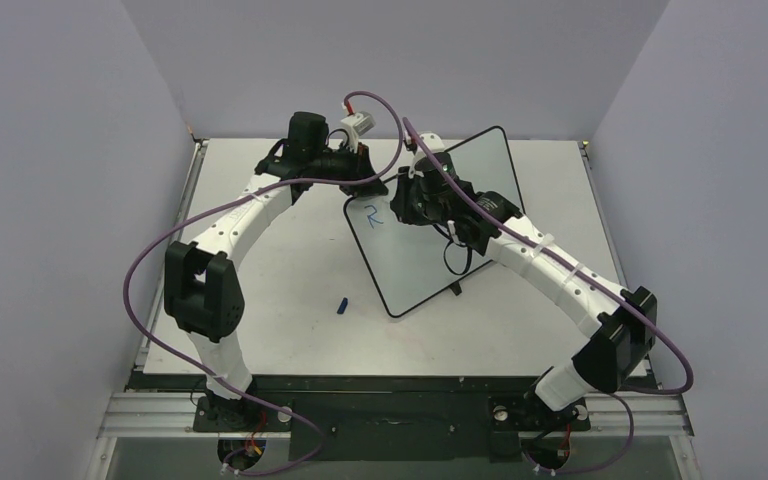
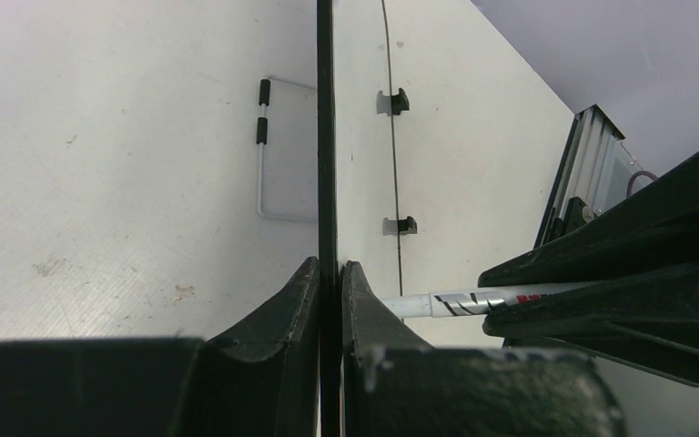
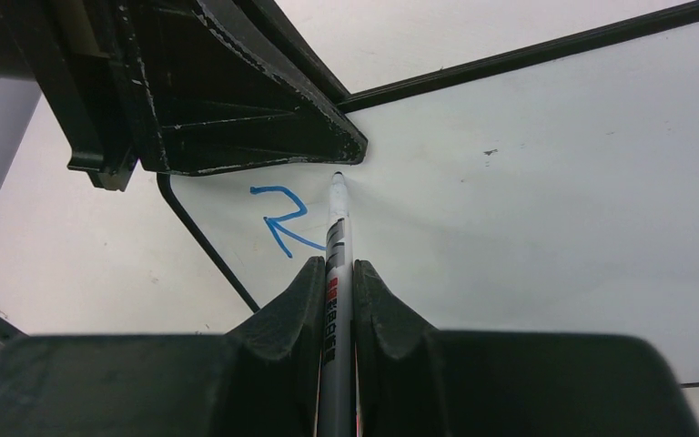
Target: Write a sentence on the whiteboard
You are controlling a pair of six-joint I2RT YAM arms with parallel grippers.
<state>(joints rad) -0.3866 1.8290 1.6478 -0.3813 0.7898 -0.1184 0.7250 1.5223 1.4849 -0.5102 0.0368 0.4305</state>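
The whiteboard (image 1: 405, 265) stands tilted at the table's middle, white with a thin black frame. Of the sentence, a single blue letter "R" (image 1: 375, 215) shows near its upper left corner, also in the right wrist view (image 3: 282, 218). My left gripper (image 1: 365, 182) is shut on the whiteboard's top edge, seen edge-on (image 2: 326, 137) between its fingers (image 2: 329, 273). My right gripper (image 1: 407, 197) is shut on a silver marker (image 3: 337, 246). The marker's tip sits on the board surface (image 3: 555, 182) just right of the "R". The marker also shows in the left wrist view (image 2: 473, 302).
A small blue marker cap (image 1: 342, 305) lies on the table left of the board's lower corner. Purple cables (image 1: 150, 250) loop over both arms. The board's black feet (image 2: 391, 102) and wire stand (image 2: 273, 150) show behind it. Grey walls enclose the table.
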